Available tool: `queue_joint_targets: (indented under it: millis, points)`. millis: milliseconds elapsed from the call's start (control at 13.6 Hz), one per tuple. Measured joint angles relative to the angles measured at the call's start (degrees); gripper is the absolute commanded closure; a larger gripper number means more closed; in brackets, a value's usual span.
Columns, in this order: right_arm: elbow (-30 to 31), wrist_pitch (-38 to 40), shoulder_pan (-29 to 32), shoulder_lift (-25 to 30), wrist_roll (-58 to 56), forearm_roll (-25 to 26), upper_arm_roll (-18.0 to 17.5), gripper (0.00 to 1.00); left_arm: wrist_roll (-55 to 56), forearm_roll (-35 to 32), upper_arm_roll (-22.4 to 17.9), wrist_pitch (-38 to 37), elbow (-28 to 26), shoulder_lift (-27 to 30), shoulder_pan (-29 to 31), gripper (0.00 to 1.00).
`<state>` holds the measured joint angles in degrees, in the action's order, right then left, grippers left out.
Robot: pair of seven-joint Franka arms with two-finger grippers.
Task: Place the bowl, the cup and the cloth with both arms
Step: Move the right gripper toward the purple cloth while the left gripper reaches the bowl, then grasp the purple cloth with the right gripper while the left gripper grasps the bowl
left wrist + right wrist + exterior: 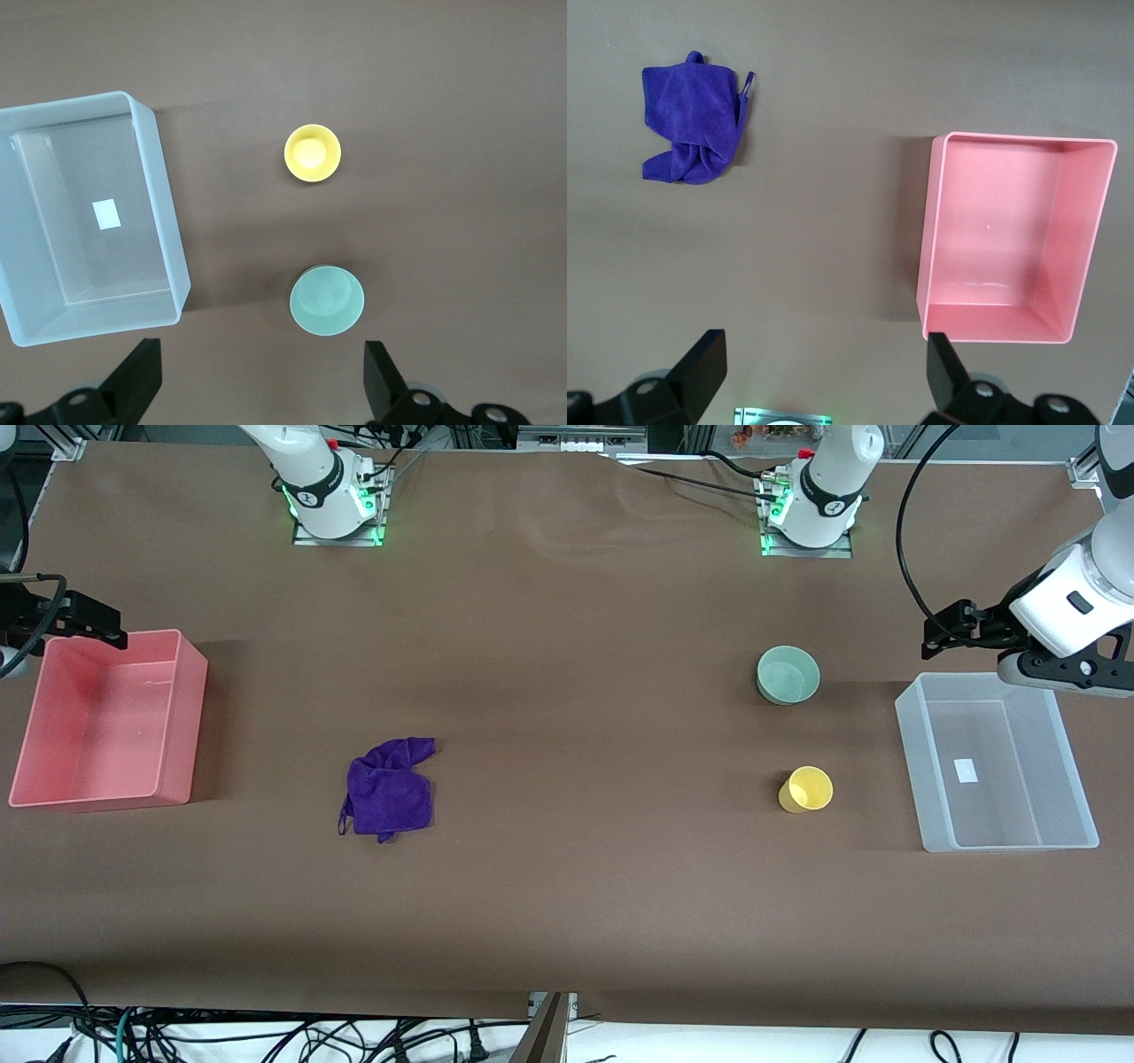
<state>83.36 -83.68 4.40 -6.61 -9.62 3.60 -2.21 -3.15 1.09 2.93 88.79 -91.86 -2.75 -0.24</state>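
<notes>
The left gripper [941, 631] hangs in the air at the left arm's end of the table, above the upper edge of a clear bin [1076, 779]. Its fingers [142, 381] are spread wide apart and hold nothing. The bowl [788, 675] stands upright on the brown table [567, 903], well apart from this gripper, toward the table's middle. The cup [806, 789] stands upright nearer to the front camera than the bowl, apart from it. Both sit beside the clear bin, not in it.

The right gripper [84, 622] hangs at the right arm's end of the table, over the upper rim of a pink bin [182, 717]. Its fingers [704, 367] are also spread wide, with nothing between them. The cloth [390, 786] lies crumpled on the table, well apart from this gripper and from the pink bin, toward the table's middle. Its small loop [341, 821] points toward the front camera.
</notes>
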Motion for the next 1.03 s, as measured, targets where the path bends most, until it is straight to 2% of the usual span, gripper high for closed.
queue_joint_targets:
  millis: [221, 443, 738, 885, 1033]
  points:
    - [-0.01, -0.02, -0.01, 0.00, 0.00, 0.00, -0.02, 0.00, -0.03, 0.00, 0.02, -0.04, -3.05, -0.41, -0.05, 0.00]
    - [-0.01, -0.02, -0.03, -0.11, 0.00, 0.00, -0.03, 0.00, -0.05, 0.00, 0.09, 3.90, -11.67, -1.27, -0.13, 0.00]
    - [0.84, -1.78, -0.24, -1.76, -0.17, -0.24, -0.21, 0.00, -6.18, 0.01, 1.82, 20.30, -27.65, -2.90, -0.41, 0.00]
    - [3.81, -6.15, -0.77, -4.21, -0.41, -0.50, -0.68, 0.00, -12.93, 0.01, 2.61, 28.06, -33.59, -4.38, -0.62, 0.00]
    - [8.48, -13.63, -0.94, -7.28, -0.39, -2.03, -2.90, 0.00, -19.42, 0.01, 3.41, 33.37, -37.79, -6.32, -0.77, 0.00]
